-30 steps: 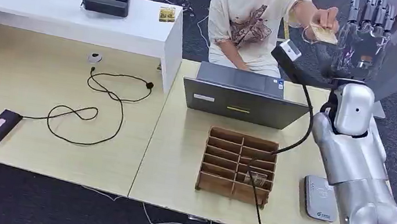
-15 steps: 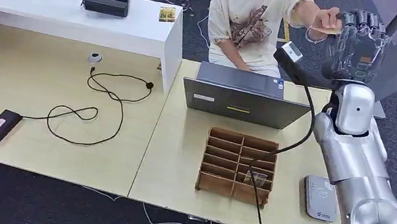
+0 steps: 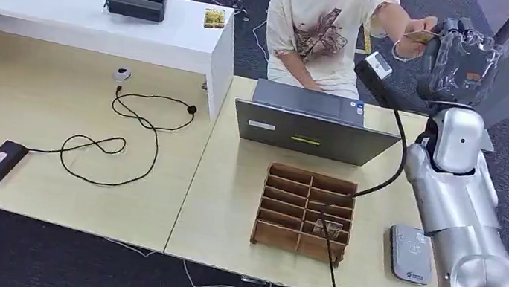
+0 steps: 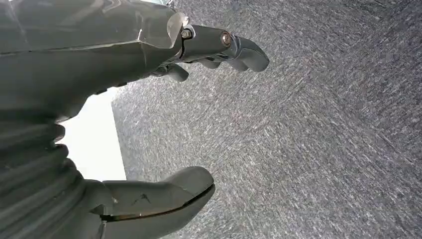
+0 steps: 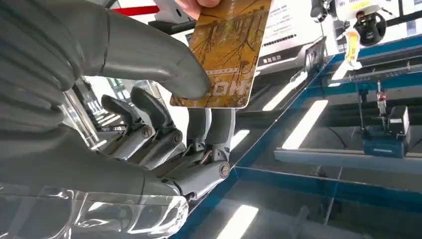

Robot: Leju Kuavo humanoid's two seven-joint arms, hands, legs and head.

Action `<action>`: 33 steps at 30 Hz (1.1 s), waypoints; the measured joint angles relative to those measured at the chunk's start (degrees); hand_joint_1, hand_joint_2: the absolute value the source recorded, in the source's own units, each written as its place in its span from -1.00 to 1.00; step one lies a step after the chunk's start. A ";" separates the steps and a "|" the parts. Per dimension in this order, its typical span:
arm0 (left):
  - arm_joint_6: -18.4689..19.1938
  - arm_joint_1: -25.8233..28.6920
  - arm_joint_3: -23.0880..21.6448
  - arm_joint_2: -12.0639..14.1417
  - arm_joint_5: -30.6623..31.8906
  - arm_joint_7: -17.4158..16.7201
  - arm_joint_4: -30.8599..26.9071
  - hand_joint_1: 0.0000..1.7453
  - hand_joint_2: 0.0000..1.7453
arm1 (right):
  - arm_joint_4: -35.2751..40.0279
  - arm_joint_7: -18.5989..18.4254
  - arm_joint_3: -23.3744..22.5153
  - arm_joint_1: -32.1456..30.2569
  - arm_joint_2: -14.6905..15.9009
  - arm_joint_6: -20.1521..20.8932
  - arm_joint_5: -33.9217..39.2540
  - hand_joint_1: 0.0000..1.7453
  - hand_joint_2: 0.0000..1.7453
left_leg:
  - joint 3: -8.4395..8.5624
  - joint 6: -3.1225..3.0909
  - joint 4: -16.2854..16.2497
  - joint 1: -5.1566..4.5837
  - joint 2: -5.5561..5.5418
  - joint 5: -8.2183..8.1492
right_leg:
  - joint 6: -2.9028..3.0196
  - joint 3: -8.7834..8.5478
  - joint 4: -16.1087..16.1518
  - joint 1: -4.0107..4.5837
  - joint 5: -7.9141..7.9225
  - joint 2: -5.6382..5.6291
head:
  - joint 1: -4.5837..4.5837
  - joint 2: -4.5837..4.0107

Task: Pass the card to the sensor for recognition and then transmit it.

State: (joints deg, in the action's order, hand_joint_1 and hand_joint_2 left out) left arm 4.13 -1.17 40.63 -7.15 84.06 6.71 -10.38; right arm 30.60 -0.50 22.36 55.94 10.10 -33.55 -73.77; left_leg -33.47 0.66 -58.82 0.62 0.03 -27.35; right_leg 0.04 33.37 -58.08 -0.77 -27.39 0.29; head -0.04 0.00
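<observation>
Two robot hands appear on my feeds: my right arm stretches up past the counter (image 3: 227,207), its right robot hand (image 3: 460,58) raised, thumb pressing the card (image 5: 226,50) a person's hand (image 3: 422,26) also pinches; the left robot hand (image 4: 124,124) hangs over carpet, fingers spread, empty.

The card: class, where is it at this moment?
In the head view the card is at the upper right, above the laptop, between the person's hand and the robot's raised right hand, whose thumb presses on it.
</observation>
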 joint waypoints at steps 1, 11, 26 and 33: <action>-0.02 0.00 0.00 0.00 0.02 0.00 0.00 -1.00 1.00 | 0.00 0.15 -0.11 -0.06 0.00 -0.42 0.24 1.00 1.00 | 0.00 0.00 0.00 0.00 0.00 0.00 | 0.00 0.00 0.00 0.00 0.00 0.00 | -0.02 0.02; -0.52 -0.01 0.00 -0.02 -0.18 -0.55 0.00 -1.00 1.00 | 4.00 15.00 -8.16 -2.56 -1.84 1.58 23.64 1.00 1.00 | -0.01 0.00 0.00 0.00 0.00 0.00 | 0.00 0.00 0.00 0.00 0.00 0.00 | 0.00 0.00; -0.79 0.10 0.00 -0.04 -0.68 -1.20 0.00 -1.00 1.00 | 21.47 21.79 -21.93 -12.61 1.53 23.15 57.80 1.00 1.00 | -0.03 -0.01 -0.04 -0.01 -0.12 -0.01 | -0.01 0.00 0.05 -0.01 0.00 0.09 | -0.02 0.00; -0.79 0.12 0.00 0.00 -0.85 -1.22 0.00 -1.00 1.00 | 23.15 21.88 -27.01 -17.31 6.88 34.55 67.81 1.00 1.00 | -0.04 -0.05 -0.06 -0.01 -0.13 -0.04 | -0.01 0.00 0.07 -0.01 0.00 0.10 | 0.00 0.00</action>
State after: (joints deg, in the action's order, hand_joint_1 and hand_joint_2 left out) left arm 3.34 -1.05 40.63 -7.15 83.21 5.49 -10.38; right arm 53.75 21.38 -4.65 38.63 16.98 0.99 -5.95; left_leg -33.51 0.61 -58.88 0.61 -0.11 -27.40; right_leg 0.03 33.37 -58.01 -0.77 -27.39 0.39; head -0.04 0.00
